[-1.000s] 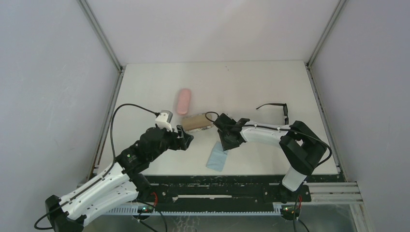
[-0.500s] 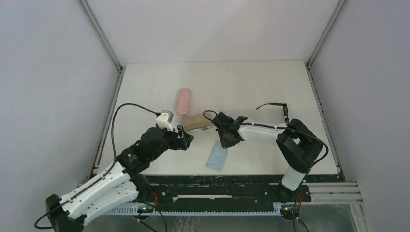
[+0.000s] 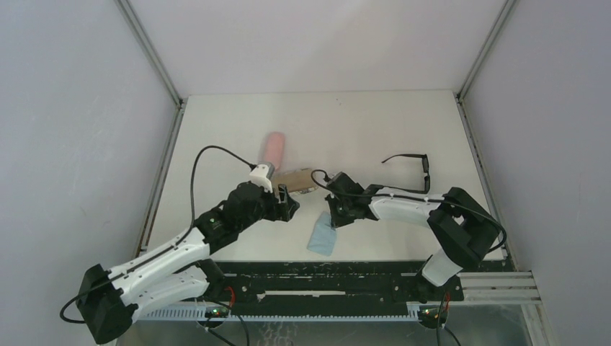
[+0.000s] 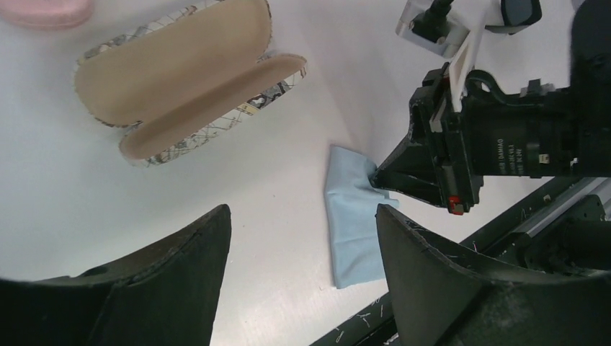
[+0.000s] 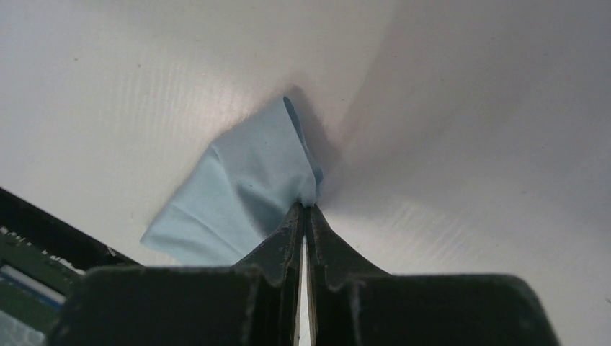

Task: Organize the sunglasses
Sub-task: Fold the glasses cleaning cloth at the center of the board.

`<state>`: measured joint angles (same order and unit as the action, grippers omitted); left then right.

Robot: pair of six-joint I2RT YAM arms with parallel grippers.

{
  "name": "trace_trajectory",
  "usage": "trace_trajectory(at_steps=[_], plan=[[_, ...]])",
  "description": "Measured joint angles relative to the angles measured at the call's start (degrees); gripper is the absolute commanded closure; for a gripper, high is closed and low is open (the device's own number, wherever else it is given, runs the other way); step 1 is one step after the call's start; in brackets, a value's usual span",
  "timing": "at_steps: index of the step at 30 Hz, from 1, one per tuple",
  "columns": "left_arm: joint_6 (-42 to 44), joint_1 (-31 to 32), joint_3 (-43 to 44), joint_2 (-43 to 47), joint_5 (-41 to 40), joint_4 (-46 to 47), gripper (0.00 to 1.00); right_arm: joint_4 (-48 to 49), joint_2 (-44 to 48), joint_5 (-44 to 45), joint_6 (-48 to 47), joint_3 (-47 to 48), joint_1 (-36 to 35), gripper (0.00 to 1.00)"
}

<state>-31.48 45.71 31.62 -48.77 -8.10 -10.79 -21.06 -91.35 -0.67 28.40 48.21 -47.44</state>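
Note:
The black-framed sunglasses (image 3: 413, 166) lie on the table to the right of centre, apart from both grippers. An open grey-patterned case (image 3: 295, 181) with a tan lining lies at mid-table; it also shows in the left wrist view (image 4: 180, 79). My left gripper (image 3: 288, 205) is open and empty, just in front of that case (image 4: 302, 238). My right gripper (image 3: 333, 218) is shut on the far corner of a light-blue cloth (image 3: 322, 233), pinching it between the fingertips (image 5: 306, 209). The cloth (image 5: 238, 194) lies mostly flat; it also shows in the left wrist view (image 4: 353, 216).
A pink closed case (image 3: 272, 150) lies behind the open case, partly hidden by the left wrist camera. The black rail (image 3: 324, 274) runs along the table's near edge, just in front of the cloth. Grey walls enclose the table on three sides.
My left arm has moved right and forward, toward the open case. My right gripper has shifted slightly right and nearer, and is now closed on the cloth's corner.

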Motion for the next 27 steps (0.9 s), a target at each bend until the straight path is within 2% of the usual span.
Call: trace_trajectory(at_steps=[5, 13, 27], plan=[[-0.5, 0.2, 0.0, -6.4, 2.3, 4.3, 0.30, 5.9, 1.5, -6.3, -0.4, -2.9, 3.0, 1.00], [-1.0, 3.0, 0.0, -15.9, 5.2, 11.9, 0.33, 14.3, 3.6, -14.0, 0.1, -8.0, 7.9, 1.00], [-3.0, 5.3, 0.0, -25.6, 6.4, 20.5, 0.51, 22.2, 4.5, -24.3, 2.8, -11.1, 10.9, 1.00]])
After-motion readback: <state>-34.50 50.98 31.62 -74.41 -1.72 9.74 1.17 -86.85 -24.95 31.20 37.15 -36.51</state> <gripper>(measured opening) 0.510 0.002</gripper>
